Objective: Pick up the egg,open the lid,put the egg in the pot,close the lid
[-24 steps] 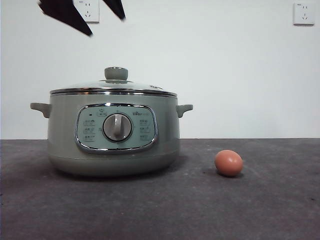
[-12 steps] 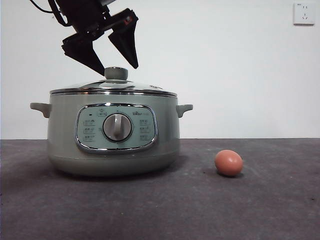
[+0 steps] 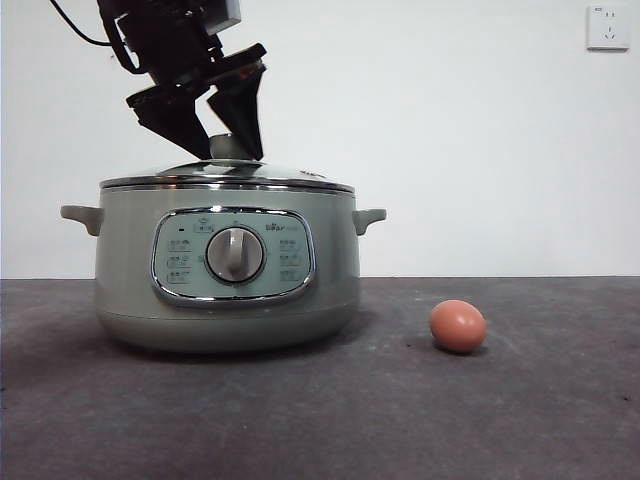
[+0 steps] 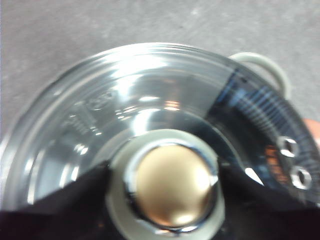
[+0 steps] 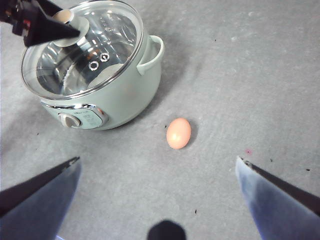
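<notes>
A dark grey table [image 3: 520,420] is set against a plain white wall [image 3: 460,140], on which a socket [image 3: 608,27] is mounted at the upper right of the front view. The pot [image 3: 228,265] is stood on the table left of centre, its control panel [image 3: 232,256] and dial [image 3: 235,254] turned toward the front camera, and the lid [image 3: 226,176] is seated on it. The left gripper [image 3: 228,148] is brought in from the upper left of the front view, the arm tilted so that the jaws point down onto the lid. The two jaws are spread, one placed on each side of the knob [image 4: 170,186]; in the left wrist view a black jaw is seen close against either flank of the knob, but whether contact is made cannot be told. The glass of the lid is seen through to the pot's interior in the right wrist view. The egg [image 3: 458,326] is laid on its side on the table, to the right of the pot and well apart from it, untouched. The right gripper [image 5: 160,165] is held high over the table with its jaws wide apart, and the egg and pot are viewed beyond them.
</notes>
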Tool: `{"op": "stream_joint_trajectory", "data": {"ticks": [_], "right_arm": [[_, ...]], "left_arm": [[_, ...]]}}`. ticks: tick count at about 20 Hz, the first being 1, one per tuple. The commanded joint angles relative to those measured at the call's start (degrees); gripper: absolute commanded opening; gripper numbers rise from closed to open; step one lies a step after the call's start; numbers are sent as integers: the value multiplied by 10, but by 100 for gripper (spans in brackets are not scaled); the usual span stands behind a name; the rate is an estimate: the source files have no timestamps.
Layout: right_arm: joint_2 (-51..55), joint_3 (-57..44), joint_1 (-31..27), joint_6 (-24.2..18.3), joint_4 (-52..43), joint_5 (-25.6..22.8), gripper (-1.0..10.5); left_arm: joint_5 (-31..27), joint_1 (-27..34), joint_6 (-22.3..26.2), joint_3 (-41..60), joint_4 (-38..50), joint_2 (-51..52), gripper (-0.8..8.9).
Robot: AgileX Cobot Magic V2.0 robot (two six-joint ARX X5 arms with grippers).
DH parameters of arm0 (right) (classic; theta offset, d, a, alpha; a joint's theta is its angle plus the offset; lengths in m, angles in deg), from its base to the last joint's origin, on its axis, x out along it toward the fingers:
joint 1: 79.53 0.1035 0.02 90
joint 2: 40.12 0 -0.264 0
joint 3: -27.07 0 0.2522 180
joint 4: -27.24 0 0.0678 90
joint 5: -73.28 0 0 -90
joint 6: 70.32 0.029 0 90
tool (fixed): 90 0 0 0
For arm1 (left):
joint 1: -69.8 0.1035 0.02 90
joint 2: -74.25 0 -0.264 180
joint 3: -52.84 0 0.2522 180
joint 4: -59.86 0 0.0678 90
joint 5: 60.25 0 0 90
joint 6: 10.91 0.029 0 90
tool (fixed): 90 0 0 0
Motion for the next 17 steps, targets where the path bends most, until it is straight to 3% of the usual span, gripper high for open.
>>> {"op": "stream_joint_trajectory", "data": {"ticks": [1, 6, 17], "right_arm": [[0, 2, 0, 4, -2, 1, 566], [-3, 2, 0, 4, 1, 1, 566], [-7, 2, 0, 4, 0, -3, 566]], "left_arm": [[8, -3, -10, 0, -13, -5, 169], [8, -3, -12, 0, -25, -5, -7], [12, -2, -12, 0, -18, 46, -8]]}}
